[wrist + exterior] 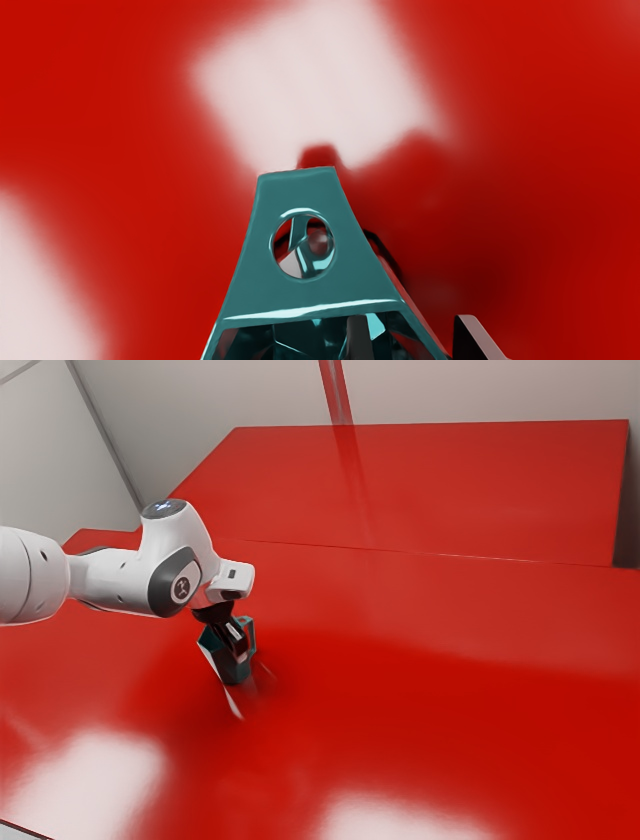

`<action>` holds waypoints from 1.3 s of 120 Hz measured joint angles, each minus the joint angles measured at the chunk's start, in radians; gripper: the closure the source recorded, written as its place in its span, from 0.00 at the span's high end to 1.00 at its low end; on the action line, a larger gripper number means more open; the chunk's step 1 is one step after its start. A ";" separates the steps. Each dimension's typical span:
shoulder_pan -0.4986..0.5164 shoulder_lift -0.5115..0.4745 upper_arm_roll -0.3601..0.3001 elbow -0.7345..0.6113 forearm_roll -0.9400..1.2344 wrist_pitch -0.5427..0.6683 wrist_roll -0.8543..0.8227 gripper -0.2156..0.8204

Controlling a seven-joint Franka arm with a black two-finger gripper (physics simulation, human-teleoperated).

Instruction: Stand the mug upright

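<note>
Nearest the wrist camera, the black gripper (239,647) is holding its fingers (481,337) apart: one finger is reaching across the mouth of the teal mug (305,300), and the other is standing just outside the mug's side wall. The mug's side wall is lying between the two fingers, with a visible gap separating it from the inner one. Beyond the fingertips, a flat teal section of the mug is extending away from the mouth and narrowing toward its far end; a round hole is passing through this section. Behind the mug, the glossy red table (450,660) is showing pale reflections and a dark shadow. In the exterior view, two bright reflections are lying on the near part of the table. Farther in, the mug is sitting beneath the gripper, toward the exterior view's left, with its squared handle (251,635) facing that view's right. The mug's exact tilt is remaining unclear, because the gripper is partly covering it. The white arm (110,580) is entering from the exterior view's left and is angling its hand down to the mug. Farther back, a thin seam is crossing the red surface. At the rear, a pale wall (480,390) is rising behind the table, and a red vertical strip (334,390) is running down it.
</note>
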 joint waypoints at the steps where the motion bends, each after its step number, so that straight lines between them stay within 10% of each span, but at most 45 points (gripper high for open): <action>1: 0.000 0.000 0.000 0.000 0.000 0.000 0.000 0.32; 51: -0.006 -0.004 -0.001 0.004 0.000 -0.005 -0.004 0.68; 105: -0.016 -0.059 -0.017 0.100 0.000 -0.107 -0.026 0.78; 156: 0.057 0.104 -0.017 0.732 -0.046 -0.577 -0.131 0.79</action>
